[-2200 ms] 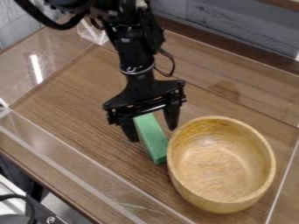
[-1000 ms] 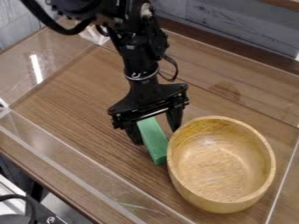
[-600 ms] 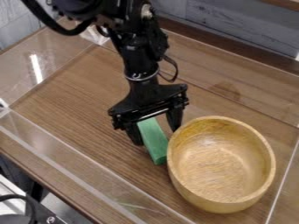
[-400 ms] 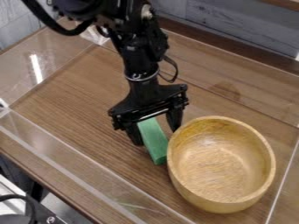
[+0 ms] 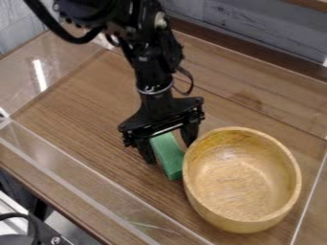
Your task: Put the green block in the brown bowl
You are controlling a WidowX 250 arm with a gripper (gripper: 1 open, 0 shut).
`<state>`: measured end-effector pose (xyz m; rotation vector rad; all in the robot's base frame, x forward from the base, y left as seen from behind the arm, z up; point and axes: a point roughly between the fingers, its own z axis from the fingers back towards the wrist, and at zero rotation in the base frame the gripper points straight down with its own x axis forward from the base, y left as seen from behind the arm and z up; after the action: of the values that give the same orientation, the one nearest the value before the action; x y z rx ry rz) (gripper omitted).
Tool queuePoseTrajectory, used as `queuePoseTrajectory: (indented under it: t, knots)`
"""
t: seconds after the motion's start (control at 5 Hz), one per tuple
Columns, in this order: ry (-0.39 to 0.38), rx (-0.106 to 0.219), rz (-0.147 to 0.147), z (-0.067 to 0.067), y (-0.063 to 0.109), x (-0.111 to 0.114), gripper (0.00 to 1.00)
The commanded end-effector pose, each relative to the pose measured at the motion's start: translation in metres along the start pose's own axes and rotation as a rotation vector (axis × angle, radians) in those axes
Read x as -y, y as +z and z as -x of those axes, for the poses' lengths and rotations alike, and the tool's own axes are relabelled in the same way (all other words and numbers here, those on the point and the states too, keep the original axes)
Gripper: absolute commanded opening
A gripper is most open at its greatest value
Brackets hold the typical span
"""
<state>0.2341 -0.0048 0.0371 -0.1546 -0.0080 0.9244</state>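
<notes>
The green block (image 5: 169, 156) lies on the wooden table, just left of the brown bowl (image 5: 243, 178) and nearly touching its rim. My gripper (image 5: 163, 137) is directly over the block's far end, jaws open, one finger on each side of it. The fingers (image 5: 134, 140) straddle the block without visibly squeezing it. The bowl is round, light wood, and has nothing in it.
A clear plastic wall (image 5: 90, 206) runs along the table's front and left edges. The black arm (image 5: 147, 57) reaches down from the upper left with cables behind it. Bare wooden tabletop (image 5: 76, 105) lies to the left and behind.
The gripper has lowered slightly and shifted a little toward the front around the block. The block and bowl have not moved.
</notes>
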Motion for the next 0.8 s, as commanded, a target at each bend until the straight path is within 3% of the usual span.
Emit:
queuePoseTrajectory:
  t: [0.0, 0.2, 0.6]
  knots:
    - [-0.006, 0.017, 0.021, 0.0003, 0.0003, 0.005, 1.0]
    - [0.003, 0.017, 0.021, 0.0013, -0.0036, 0.0043, 0.0]
    - [0.01, 0.004, 0.012, 0.0077, 0.0045, 0.0023, 0.0]
